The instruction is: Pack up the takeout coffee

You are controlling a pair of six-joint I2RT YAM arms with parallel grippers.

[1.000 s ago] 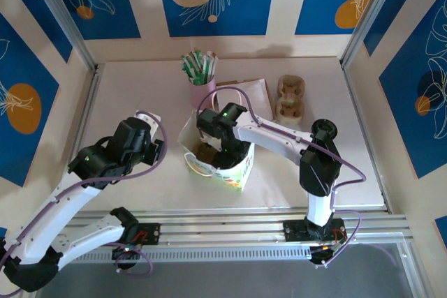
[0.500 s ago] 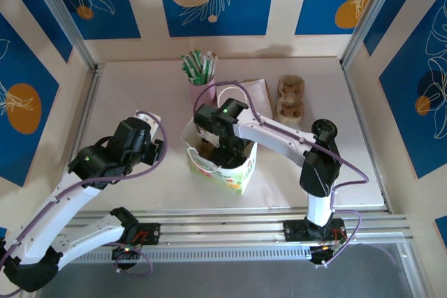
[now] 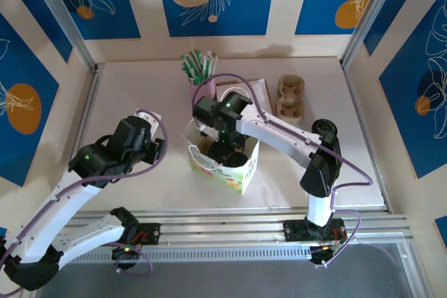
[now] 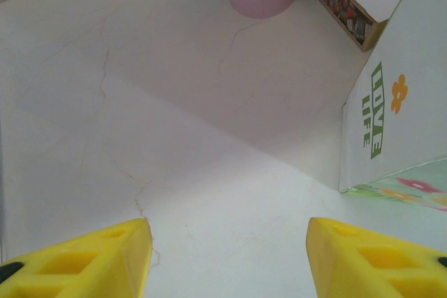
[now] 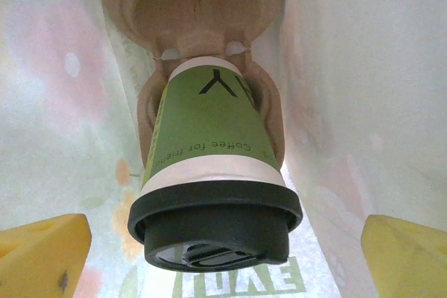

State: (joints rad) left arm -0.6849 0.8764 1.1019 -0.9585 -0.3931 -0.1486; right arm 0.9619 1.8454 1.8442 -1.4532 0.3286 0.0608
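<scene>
The takeout coffee [image 5: 209,137], green with a white band and a black lid [image 5: 213,225], stands in a slot of a brown pulp carrier [image 5: 195,5] at the bottom of the white flowered paper bag [image 3: 237,172]. My right gripper [image 5: 223,252] reaches down into the bag's mouth [image 3: 222,146], open. Its yellow fingers [image 5: 42,256] stand wide on either side of the cup and clear of it. My left gripper [image 4: 227,256] is open over bare table to the left of the bag [image 4: 391,116], with nothing between its jaws.
A pink cup of green-and-white sticks [image 3: 201,78] stands just behind the bag. A flat white box [image 3: 250,92] and a second pulp carrier [image 3: 290,99] lie at the back right. Panelled walls close the table on three sides.
The right wrist has drawn back and up a little over the bag's mouth, and its jaws have spread slightly wider. The left arm has stayed put.
</scene>
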